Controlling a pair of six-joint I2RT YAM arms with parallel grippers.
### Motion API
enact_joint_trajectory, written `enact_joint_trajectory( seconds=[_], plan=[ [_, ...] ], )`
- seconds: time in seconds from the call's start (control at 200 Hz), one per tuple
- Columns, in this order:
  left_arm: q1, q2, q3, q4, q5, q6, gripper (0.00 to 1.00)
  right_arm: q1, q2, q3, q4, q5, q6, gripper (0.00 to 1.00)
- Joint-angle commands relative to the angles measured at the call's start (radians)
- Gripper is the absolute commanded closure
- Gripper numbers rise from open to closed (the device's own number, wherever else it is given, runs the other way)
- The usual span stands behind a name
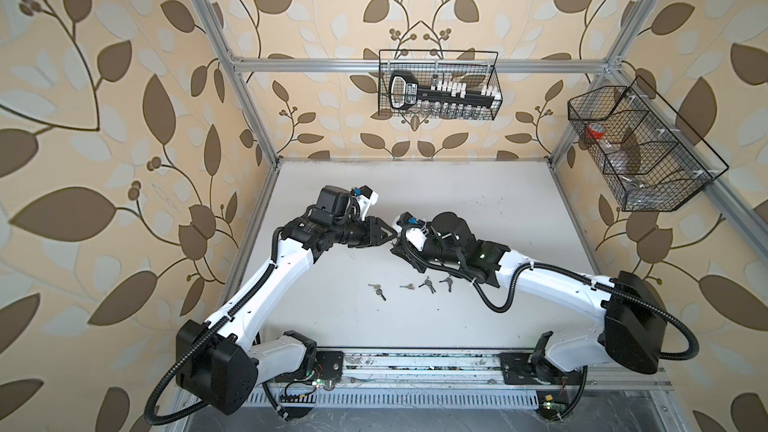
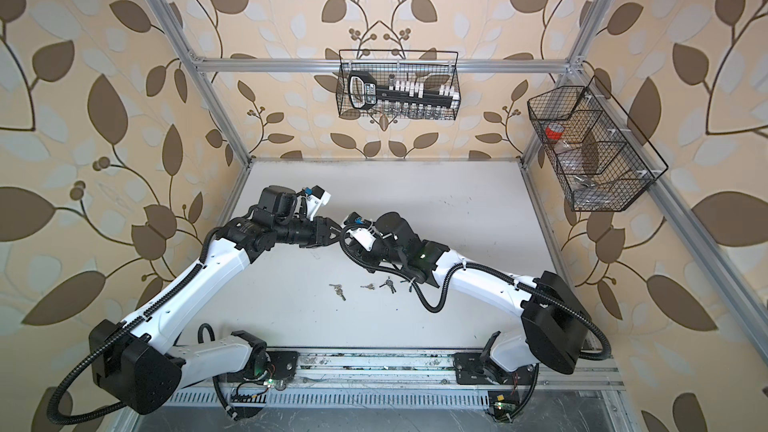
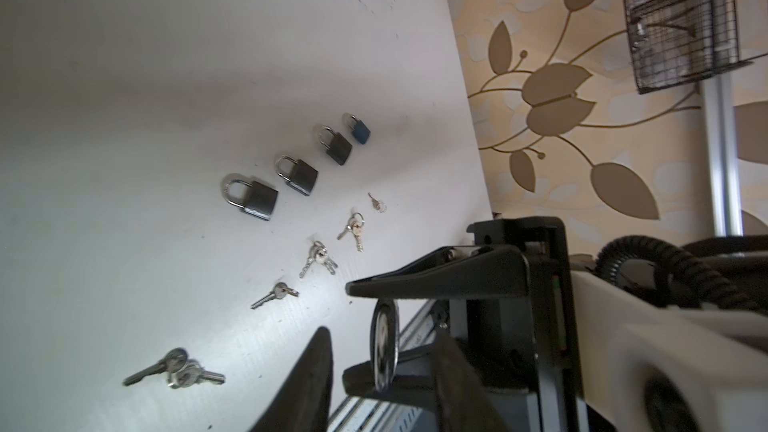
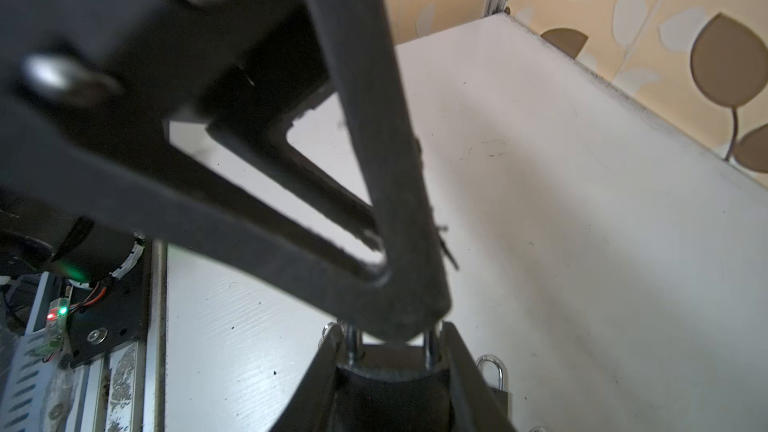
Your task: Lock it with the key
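The right gripper [image 4: 390,340] clamps the dark body of a padlock [image 4: 390,369] over the middle of the table [image 1: 478,201]. The left gripper [image 3: 380,336] faces it, fingers standing apart on either side of the shackle. The keys [image 1: 427,284] lie loose on the table beside a row of other padlocks [image 3: 297,174].
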Motion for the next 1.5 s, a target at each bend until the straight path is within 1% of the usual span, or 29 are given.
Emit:
enact_joint_trajectory(
  seconds=[0.0, 0.015, 0.04, 0.06, 0.075, 0.135, 0.22, 0.44, 0.64, 0.72, 0.94, 1.03, 1.09, 1.185, 1.3, 1.375, 1.405, 1.455, 1.5],
  plan=[
    [0.072, -0.11, 0.007, -0.057, -0.304, -0.068, 0.32, -0.002, 0.07, 0.028, -0.012, 0.053, 0.096, 0.82],
    [0.089, -0.118, 0.003, -0.07, -0.322, -0.076, 0.24, -0.002, 0.083, 0.035, -0.019, 0.062, 0.105, 0.83],
    [0.12, -0.131, -0.007, -0.084, -0.339, -0.086, 0.07, -0.003, 0.106, 0.048, -0.035, 0.072, 0.116, 0.83],
    [0.146, -0.141, -0.015, -0.093, -0.345, -0.092, 0.02, -0.002, 0.121, 0.061, -0.049, 0.076, 0.119, 0.83],
    [0.162, -0.148, -0.021, -0.097, -0.343, -0.096, 0.01, 0.0, 0.139, 0.071, -0.059, 0.08, 0.121, 0.83],
    [0.214, -0.172, -0.045, -0.11, -0.348, -0.103, 0.01, 0.007, 0.193, 0.101, -0.089, 0.107, 0.13, 0.83],
    [0.233, -0.199, -0.072, -0.126, -0.378, -0.106, 0.01, 0.018, 0.272, 0.155, -0.142, 0.134, 0.125, 0.84],
    [0.237, -0.235, -0.12, -0.111, -0.375, -0.117, 0.01, 0.037, 0.421, 0.272, -0.245, 0.188, 0.109, 0.84],
    [0.237, -0.265, -0.133, -0.095, -0.397, -0.112, 0.01, 0.041, 0.519, 0.353, -0.305, 0.179, 0.108, 0.82],
    [0.236, -0.271, -0.135, -0.097, -0.412, -0.111, 0.01, 0.041, 0.542, 0.37, -0.316, 0.191, 0.113, 0.82],
    [0.237, -0.313, -0.176, -0.06, -0.483, -0.118, 0.01, 0.041, 0.587, 0.405, -0.33, 0.182, 0.114, 0.77],
    [0.236, -0.328, -0.203, -0.03, -0.547, -0.13, 0.01, 0.041, 0.603, 0.411, -0.331, 0.176, 0.116, 0.69],
    [0.236, -0.335, -0.222, -0.01, -0.613, -0.142, 0.01, 0.041, 0.611, 0.416, -0.331, 0.176, 0.116, 0.66],
    [0.237, -0.351, -0.274, 0.044, -0.719, -0.15, 0.01, 0.039, 0.621, 0.425, -0.33, 0.184, 0.122, 0.58],
    [0.237, -0.39, -0.39, 0.189, -0.785, -0.118, 0.01, 0.028, 0.616, 0.426, -0.325, 0.184, 0.128, 0.53],
    [0.237, -0.41, -0.464, 0.291, -0.805, -0.064, 0.01, 0.018, 0.612, 0.426, -0.319, 0.18, 0.13, 0.49],
    [0.237, -0.417, -0.484, 0.316, -0.829, -0.046, 0.01, 0.013, 0.605, 0.422, -0.317, 0.176, 0.128, 0.47],
    [0.237, -0.429, -0.518, 0.346, -0.864, -0.018, 0.01, 0.007, 0.563, 0.396, -0.299, 0.174, 0.13, 0.44],
    [0.237, -0.445, -0.547, 0.378, -0.896, 0.006, 0.01, 0.0, 0.498, 0.342, -0.256, 0.175, 0.133, 0.4]
  ],
)
